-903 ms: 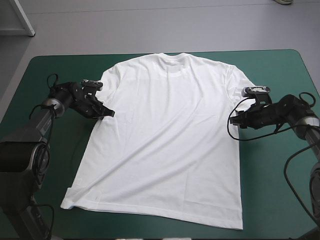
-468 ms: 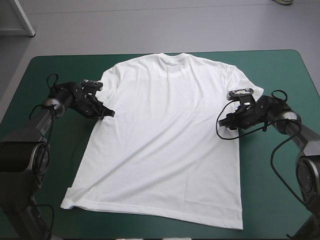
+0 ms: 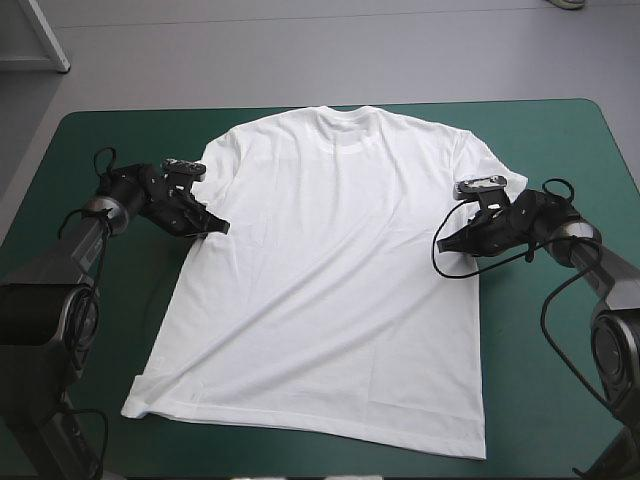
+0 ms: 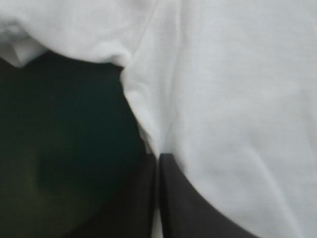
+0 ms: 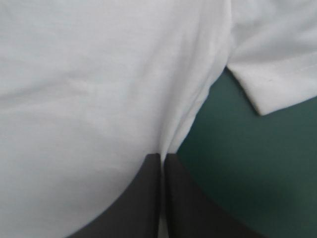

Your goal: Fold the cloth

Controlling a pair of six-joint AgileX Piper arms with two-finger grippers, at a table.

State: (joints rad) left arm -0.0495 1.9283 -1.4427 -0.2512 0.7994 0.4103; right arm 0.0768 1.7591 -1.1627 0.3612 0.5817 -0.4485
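Table (image 3: 560, 140) first: teal-green cover, T-shirt (image 3: 330, 270) spread flat across the middle. Its collar (image 3: 345, 115) sits just short of the far edge and its hem (image 3: 300, 425) is close to the near edge. Bare cover on both sides, little room past collar or hem.

Step, my read: grasp for the first fold, nothing lifted yet. On one side the left gripper (image 3: 222, 228) is clenched on the shirt's side edge near the armpit; its wrist view shows the black fingers meeting with a white sliver pinched between. Opposite, the right gripper (image 3: 445, 243) is clamped on the edge just below the right sleeve (image 3: 488, 165).

Next move likely needs both arms rising together and evenly, then carrying the edges over the body. An uneven lift would skew the fold. The curled hem corner (image 3: 135, 385) may need smoothing.
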